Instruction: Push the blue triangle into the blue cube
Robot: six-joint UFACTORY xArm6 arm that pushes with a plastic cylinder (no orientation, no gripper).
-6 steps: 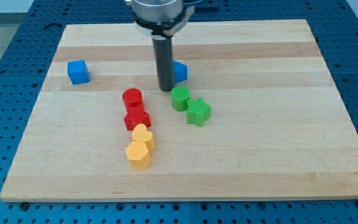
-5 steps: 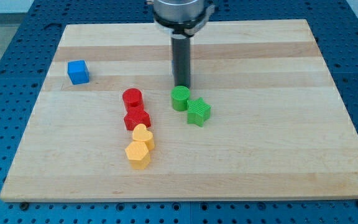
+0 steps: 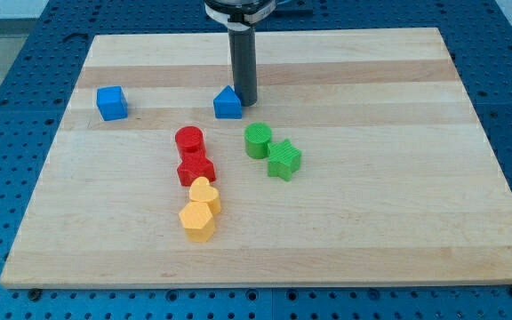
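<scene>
Standing near the table's (image 3: 469,204) top edge, a little left of its middle: my tip (image 3: 245,103), pressing against the right side of the blue triangle (image 3: 228,103), touching or all but touching it. No jaws showing anywhere, only the straight dark rod, so nothing to report as apart or together. Sitting toward the table's top-left corner, well apart from the triangle and at about the same distance from the top edge: the blue cube (image 3: 111,103), with bare wood lying between the two. Lying below the triangle, nearer the table's centre: a red cylinder (image 3: 189,140) touching a red block (image 3: 196,168) of unclear shape beneath it. Continuing that column toward the bottom edge: a yellow heart (image 3: 205,193) and a second yellow block (image 3: 197,220), pressing together. Resting to the right of the red pair, just below and right of my tip: a green cylinder (image 3: 258,140) touching a green star (image 3: 284,160). Keeping clear of the rod: both green blocks, though only narrowly.
</scene>
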